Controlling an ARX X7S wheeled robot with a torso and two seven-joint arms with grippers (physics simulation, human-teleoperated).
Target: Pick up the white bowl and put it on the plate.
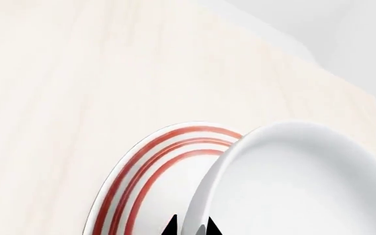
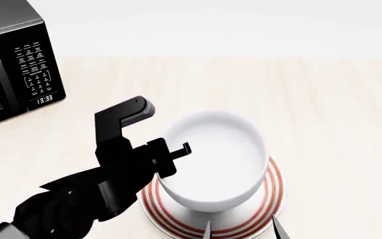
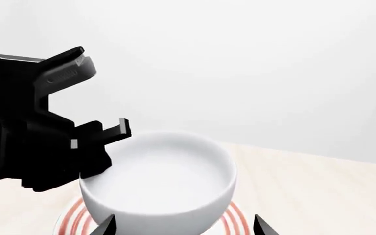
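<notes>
The white bowl (image 2: 214,154) is above the middle of the red-ringed plate (image 2: 272,196), upright; I cannot tell whether its base touches the plate. My left gripper (image 2: 167,158) is shut on the bowl's left rim. In the left wrist view its jaws (image 1: 191,226) straddle the bowl's wall (image 1: 299,181), with the plate (image 1: 152,171) behind. My right gripper (image 2: 242,230) is open and empty at the plate's near edge. In the right wrist view its fingertips (image 3: 106,226) stand wide apart, on either side of the bowl's base (image 3: 162,176) and over the plate (image 3: 70,218).
A black microwave (image 2: 18,64) stands at the table's back left, its door to the left of a keypad. The pale wood table (image 2: 330,109) stretches right and behind the plate. A white wall lies beyond the far edge.
</notes>
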